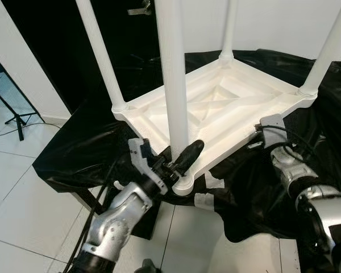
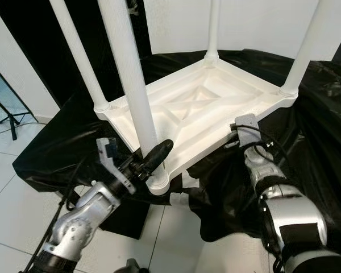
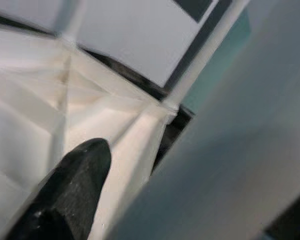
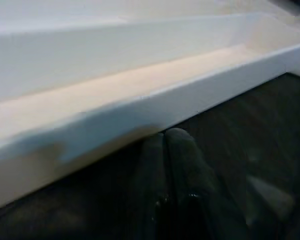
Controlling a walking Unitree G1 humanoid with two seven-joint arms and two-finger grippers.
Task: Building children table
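A white plastic children's table (image 1: 238, 105) lies upside down on a black sheet (image 1: 85, 148), its four legs pointing up. The nearest leg (image 1: 173, 74) stands in the front corner socket (image 1: 183, 185). My left gripper (image 1: 175, 158) is at the foot of this leg, with one black finger (image 1: 188, 153) on its right side and the other on its left, shut on it. In the left wrist view a fingertip (image 3: 77, 187) sits beside the blurred leg (image 3: 230, 165). My right gripper (image 4: 165, 137) is shut, with its tips against the underside of the table's rim (image 4: 140, 107) on the right front edge.
The black-covered stand ends just past the table's front corner, with white tiled floor (image 1: 23, 205) below. Pieces of white tape (image 1: 204, 199) stick to the sheet near that corner. A tripod (image 1: 14, 116) stands on the floor at far left. A white wall is behind.
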